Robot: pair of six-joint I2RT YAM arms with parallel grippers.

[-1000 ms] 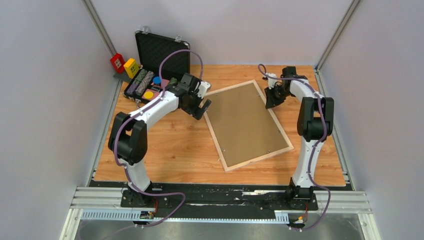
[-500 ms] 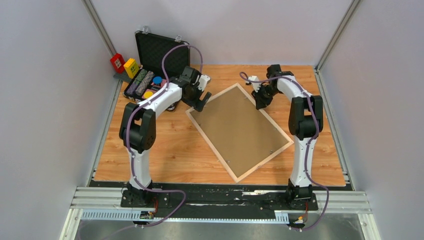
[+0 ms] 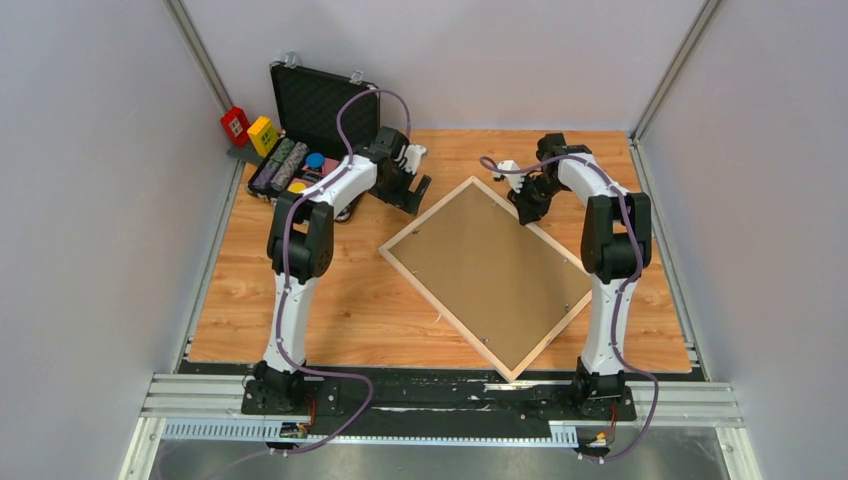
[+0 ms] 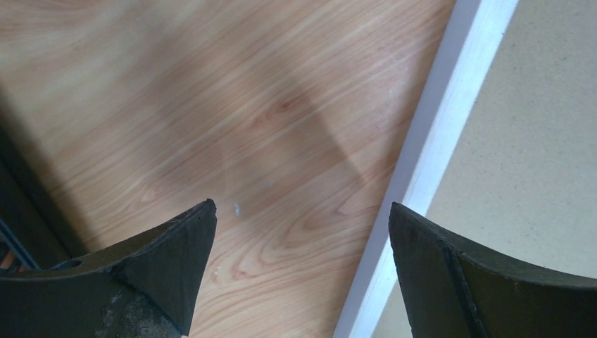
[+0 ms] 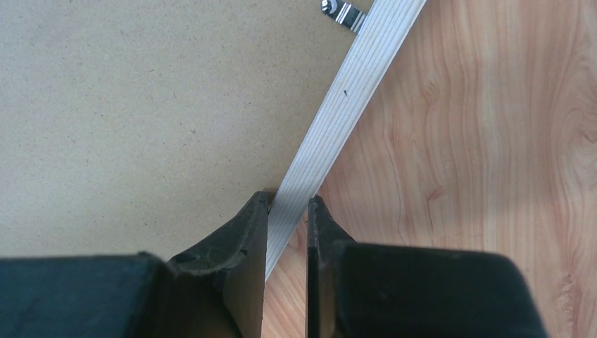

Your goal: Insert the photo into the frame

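Wooden table (image 3: 330, 290) had the frame (image 3: 445, 313) lying back-up; right gripper (image 5: 287, 204) clamped its far rail, probably to steer it, while left gripper (image 4: 303, 211) hung wide open just beside.

The left gripper (image 4: 303, 218) hangs with jaws spread wide, nothing between its fingers (image 4: 169, 260). The right gripper (image 5: 287, 201) points down, its fingers (image 5: 243, 246) pinched close on the frame's (image 5: 352, 77) thin rail, one finger on either side of it.

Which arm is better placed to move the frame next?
Right. The right pincer is shut on the rail of the frame; the left pincer hangs open over the table beside the frame, holding nothing.
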